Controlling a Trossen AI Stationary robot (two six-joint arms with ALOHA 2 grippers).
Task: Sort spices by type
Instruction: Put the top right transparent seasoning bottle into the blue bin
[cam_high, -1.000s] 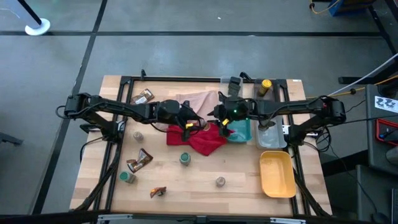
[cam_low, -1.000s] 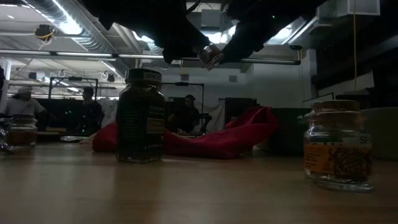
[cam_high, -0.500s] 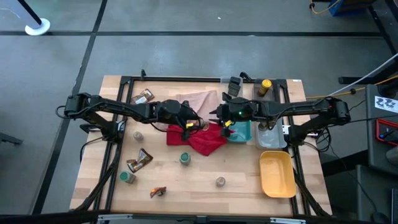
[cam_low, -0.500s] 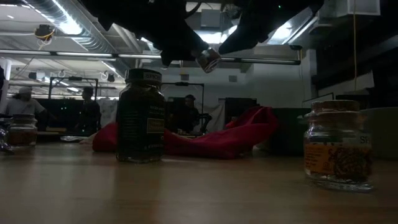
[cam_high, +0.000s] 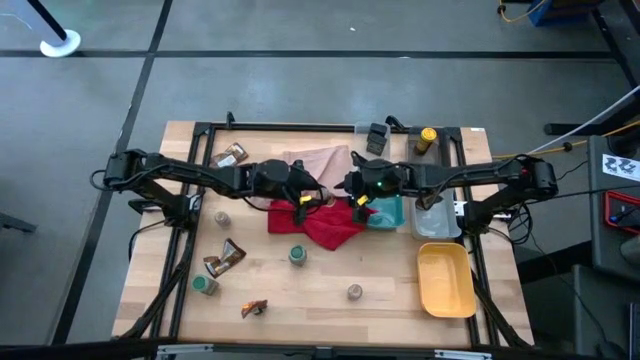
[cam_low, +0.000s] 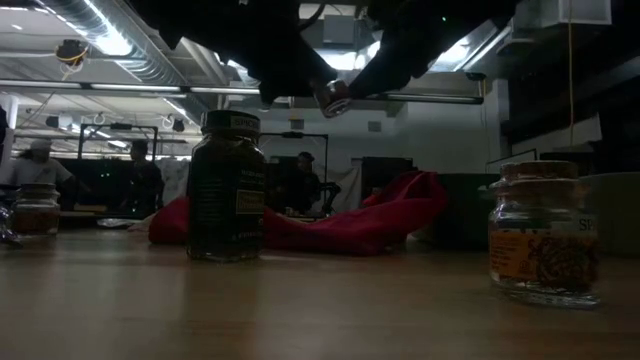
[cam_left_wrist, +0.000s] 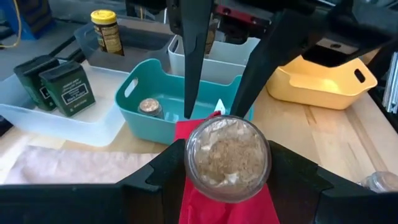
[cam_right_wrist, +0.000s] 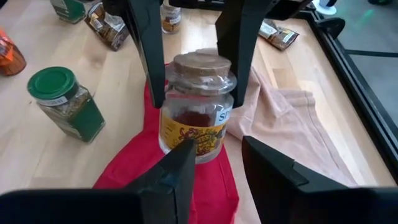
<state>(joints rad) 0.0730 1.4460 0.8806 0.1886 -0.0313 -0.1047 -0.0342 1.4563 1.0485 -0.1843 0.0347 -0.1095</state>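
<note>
Above the red cloth at the middle of the table, the two arms met tip to tip with one small spice jar between them. The left gripper clasped the jar near its cork lid. The right gripper reached in from the other side, its fingers spread on either side of the base, and I cannot tell whether they gripped it.

The jar hung in the air over the cloth, lying roughly level, its long axis running from arm to arm: cork lid toward the left arm, bottom toward the right.

Just beside the red cloth sat a teal tray with one small jar inside. Beyond that stood a clear tray and a yellow tray. A beige cloth lay touching the red one's far edge. A green-lidded jar stood just beside the red cloth, with other jars and brown sachets scattered farther off.
</note>
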